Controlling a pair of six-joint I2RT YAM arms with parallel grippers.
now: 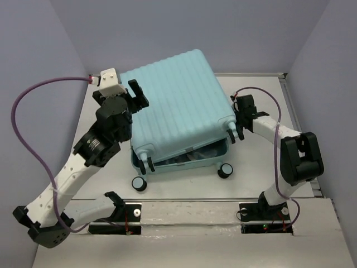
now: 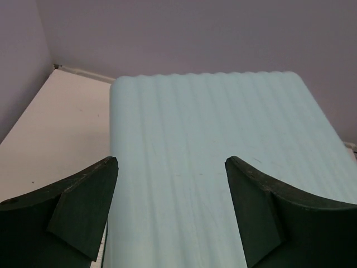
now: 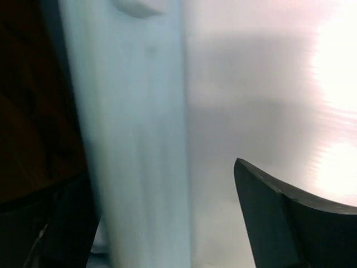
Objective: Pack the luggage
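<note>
Inside the half-shut luggage (image 1: 178, 106), dark, indistinct contents.

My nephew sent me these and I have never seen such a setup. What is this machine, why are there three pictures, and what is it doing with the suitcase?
These are two robot arms bolted at the near edge of a table. The big picture looks down from above and behind them. The other two come from small cameras on the wrists, so the dark wedges there are each arm's own fingers.

On the table lies the luggage, a pale mint-blue ribbed suitcase, its lid slightly ajar at the wheel end. The left gripper is open over the lid, with ribbed shell showing between its fingers. The right gripper is open too, close against the suitcase's side edge. Neither holds anything.
</note>
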